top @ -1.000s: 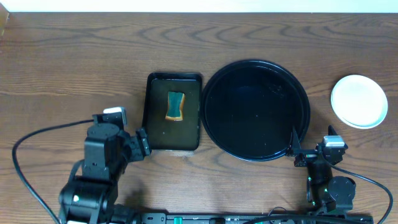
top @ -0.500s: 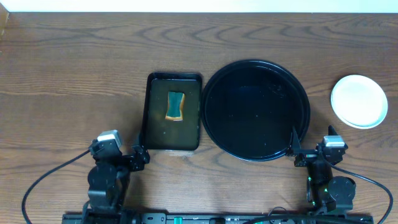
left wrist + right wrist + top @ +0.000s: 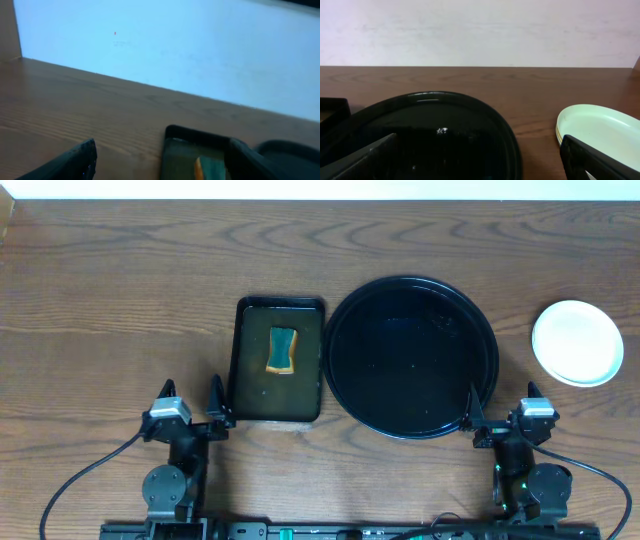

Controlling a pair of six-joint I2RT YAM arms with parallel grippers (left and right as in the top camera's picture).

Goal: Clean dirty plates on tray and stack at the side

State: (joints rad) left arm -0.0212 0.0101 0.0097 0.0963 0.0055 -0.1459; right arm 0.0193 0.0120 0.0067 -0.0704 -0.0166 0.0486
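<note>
The plates (image 3: 577, 342) sit in one stack on the bare wood at the far right, a pale mint-green one on top; the right wrist view shows the stack (image 3: 600, 127) with a yellow edge beneath. The black tray (image 3: 410, 356) holds nothing; it also shows in the right wrist view (image 3: 435, 130). My left gripper (image 3: 190, 402) is open and empty at the near edge, left of the basin. My right gripper (image 3: 498, 408) is open and empty at the near edge, by the tray's near right rim.
A rectangular black basin (image 3: 280, 360) with a green-and-tan sponge (image 3: 283, 350) lies left of the tray; it also shows in the left wrist view (image 3: 195, 150). Cables trail from both arm bases along the near edge.
My left arm has drawn back toward the near edge and folded down to its base, its fingers now open by the basin's near left corner. The right arm has not moved.
</note>
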